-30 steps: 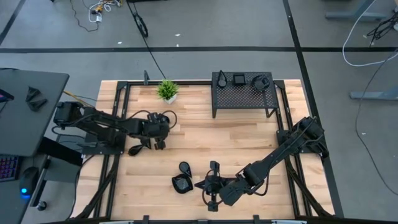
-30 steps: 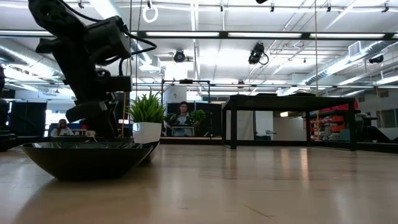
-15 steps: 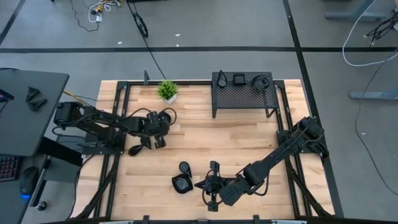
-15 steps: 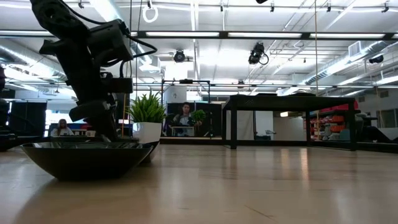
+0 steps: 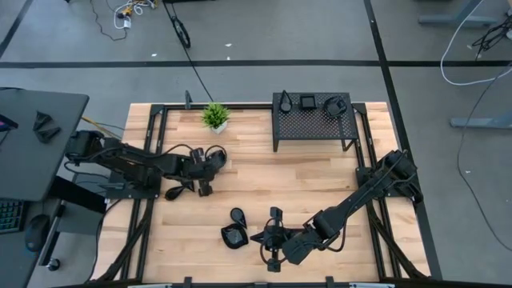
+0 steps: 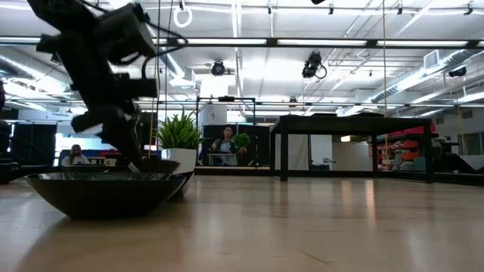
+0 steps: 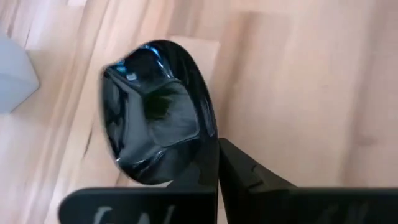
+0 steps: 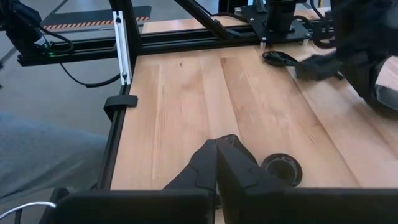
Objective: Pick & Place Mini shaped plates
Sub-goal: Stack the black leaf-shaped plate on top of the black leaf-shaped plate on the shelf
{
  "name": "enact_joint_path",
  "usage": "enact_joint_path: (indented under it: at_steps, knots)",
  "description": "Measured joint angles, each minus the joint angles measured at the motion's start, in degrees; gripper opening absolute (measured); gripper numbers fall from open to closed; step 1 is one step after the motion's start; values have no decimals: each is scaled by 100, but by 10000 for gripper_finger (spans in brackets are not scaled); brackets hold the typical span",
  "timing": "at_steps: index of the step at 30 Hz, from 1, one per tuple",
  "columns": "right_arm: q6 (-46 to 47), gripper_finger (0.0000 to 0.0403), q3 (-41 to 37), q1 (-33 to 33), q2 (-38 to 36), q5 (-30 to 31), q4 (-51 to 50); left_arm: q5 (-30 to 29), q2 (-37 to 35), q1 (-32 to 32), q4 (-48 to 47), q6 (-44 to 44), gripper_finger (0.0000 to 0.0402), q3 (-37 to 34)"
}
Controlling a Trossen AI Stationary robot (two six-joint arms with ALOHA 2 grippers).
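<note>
**Lift the pinched plate level**

With its fingers closed on the rim of a glossy plate (image 7: 152,112), the left gripper (image 5: 210,158) sits near the plant (image 5: 214,117). Raise it straight and slowly, I'd judge, since an edge pinch may slip. The right gripper (image 5: 270,238) waits shut, empty, beside two plates (image 5: 234,232) at the front.

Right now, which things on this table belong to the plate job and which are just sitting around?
In the job:
- held plate, pinched by the shut left gripper
- rack plates
- front plates
- teardrop plate

Just there:
- potted plant
- black rack, though plates sit on it
- right gripper, shut, empty, near the front plates
</note>
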Motion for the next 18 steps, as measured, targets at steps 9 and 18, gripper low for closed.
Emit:
enact_joint_path:
  at_steps: [9, 18]
  knots:
    - [-238, 9, -2, -38, -1, -64, 1, -2, -275, -1334, -496, -417, 2, 934]
    - [-498, 26, 305, -621, -316, -1177, -534, 2, 409, -2522, -412, -882, 1, 2107]
